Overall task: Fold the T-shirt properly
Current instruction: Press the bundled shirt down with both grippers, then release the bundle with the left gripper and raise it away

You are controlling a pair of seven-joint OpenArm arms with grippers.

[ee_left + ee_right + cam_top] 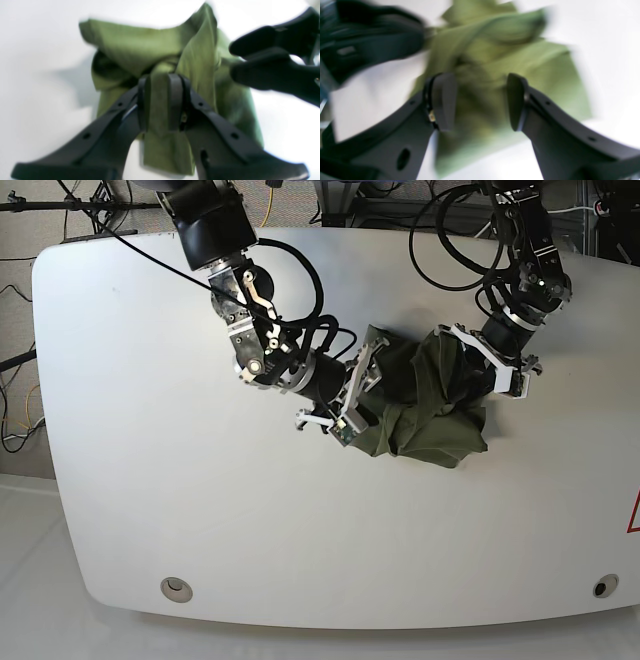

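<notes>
The olive-green T-shirt [430, 430] lies bunched in a crumpled heap at the middle of the white table [200, 510]. In the left wrist view my left gripper [160, 100] is nearly shut above the T-shirt [140, 47], holding nothing between its pads. In the base view that left gripper [462, 350] sits at the heap's right side. My right gripper [480, 100] stands open just above the T-shirt [545, 75], nothing between its fingers. It [362, 388] is at the heap's left edge. The right wrist view is blurred.
Each wrist view shows the other arm's black gripper close by: the right one [275, 57] and the left one [370, 45]. Cables hang behind the table's far edge. Two round holes [177, 586] sit near the front edge.
</notes>
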